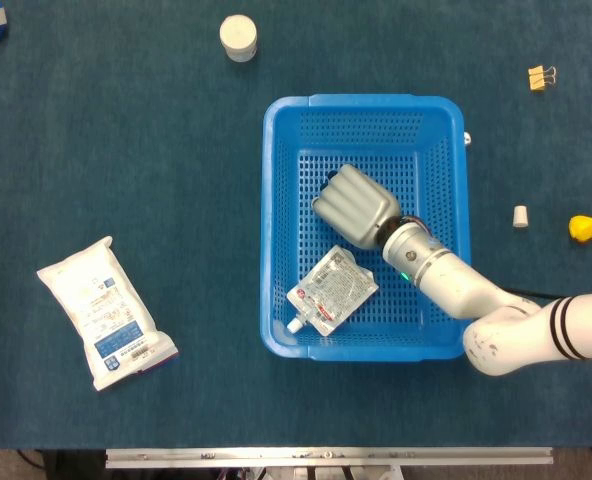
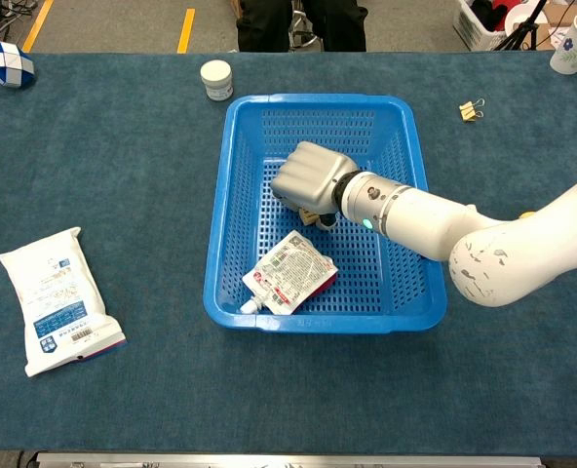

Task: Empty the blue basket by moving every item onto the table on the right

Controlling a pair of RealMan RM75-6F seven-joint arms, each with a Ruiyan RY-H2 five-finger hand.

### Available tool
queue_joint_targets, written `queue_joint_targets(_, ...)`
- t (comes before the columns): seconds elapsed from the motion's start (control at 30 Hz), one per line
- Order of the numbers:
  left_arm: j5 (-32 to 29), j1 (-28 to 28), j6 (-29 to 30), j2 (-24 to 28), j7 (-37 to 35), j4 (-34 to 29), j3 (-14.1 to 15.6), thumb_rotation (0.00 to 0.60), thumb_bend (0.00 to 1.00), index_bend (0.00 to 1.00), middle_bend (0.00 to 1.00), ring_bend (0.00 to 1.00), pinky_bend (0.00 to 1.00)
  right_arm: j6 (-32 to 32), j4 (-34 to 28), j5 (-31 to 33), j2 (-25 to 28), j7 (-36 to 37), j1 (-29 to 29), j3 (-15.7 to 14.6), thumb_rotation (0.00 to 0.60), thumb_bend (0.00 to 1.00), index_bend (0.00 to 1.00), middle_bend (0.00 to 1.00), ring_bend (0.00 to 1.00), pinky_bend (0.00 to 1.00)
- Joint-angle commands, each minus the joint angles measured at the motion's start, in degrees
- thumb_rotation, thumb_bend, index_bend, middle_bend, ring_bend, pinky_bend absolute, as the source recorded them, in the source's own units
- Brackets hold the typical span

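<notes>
The blue basket (image 1: 286,105) (image 2: 308,98) stands at mid-table. A white spouted pouch (image 1: 333,290) (image 2: 290,271) lies flat near its front wall. My right hand (image 1: 353,204) (image 2: 305,175) is down inside the basket, back up and fingers curled under, just behind the pouch. A small tan thing (image 2: 313,217) peeks out beneath the hand in the chest view. Whether the fingers grip it is hidden. My left hand shows in neither view.
A white packet (image 1: 104,312) (image 2: 58,298) lies on the table to the left. A white jar (image 1: 238,37) stands behind the basket. On the right lie a binder clip (image 1: 542,76), a small white cap (image 1: 520,215) and a yellow piece (image 1: 582,227).
</notes>
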Motion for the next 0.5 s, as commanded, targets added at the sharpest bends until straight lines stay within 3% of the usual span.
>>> queue_joint_targets(0.03,-0.1,-0.1,-0.2,0.1,-0.2,0.1,0.0,0.600,0.30,0.39,0.27,0.26,0.13,0.0,0.2,-0.2,-0.2,0.0,-0.1,0.2,0.600,0.22,0.50,0.49,0.41,0.57)
queue_joint_targets(0.5,-0.6,-0.6,-0.9,0.1,-0.6,0.4,-0.2,0.600,0.30,0.39,0.27,0.25,0.12,1.1,-1.5,-2.0,1.1,0.8,-1.1,1.9,0.600,0.26,0.56,0.52,0.43,0.57)
